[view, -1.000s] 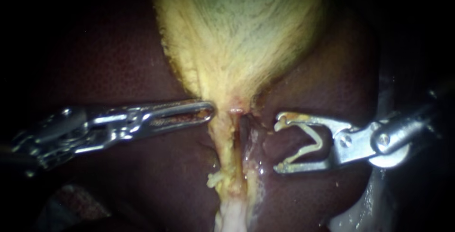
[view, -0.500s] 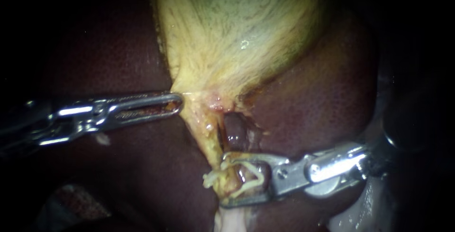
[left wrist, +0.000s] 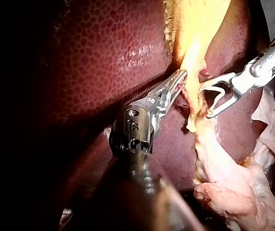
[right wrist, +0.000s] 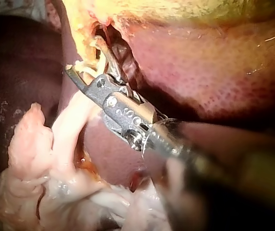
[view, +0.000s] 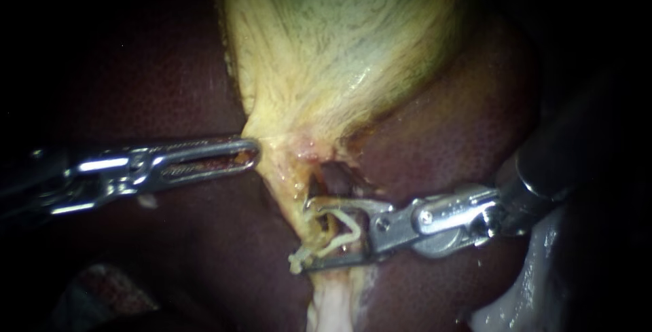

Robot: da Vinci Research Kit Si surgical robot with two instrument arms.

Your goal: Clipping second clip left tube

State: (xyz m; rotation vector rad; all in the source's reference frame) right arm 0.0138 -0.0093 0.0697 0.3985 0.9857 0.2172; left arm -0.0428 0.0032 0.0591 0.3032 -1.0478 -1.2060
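The yellow gallbladder (view: 339, 47) tapers down over the dark liver (view: 136, 87) into the left tube (view: 293, 197). My left instrument (view: 255, 152) comes in level, its jaws shut on the edge of the gallbladder's neck and holding it stretched leftward; the left wrist view shows its tip (left wrist: 180, 79) at that yellow tissue. The jaws of my right instrument (view: 307, 235) are open and carry a pale clip (view: 346, 227); they straddle the left tube, one jaw on each side. Just above the lower jaw's tip, a pale clip (view: 299, 261) sticks out from the tube. The right wrist view shows those jaws (right wrist: 82, 55) around the strand.
Behind the tube, a dark opening (view: 336, 179) shows against the liver. Pale loose tissue (view: 516, 305) lies at the lower right, and the wrist views show it as lumpy pink-white tissue (left wrist: 233, 192) (right wrist: 41, 168) beneath the tube.
My right instrument swung down and left from the liver to straddle the tube, then slid a little up it. My left instrument drew the gallbladder's neck leftward.
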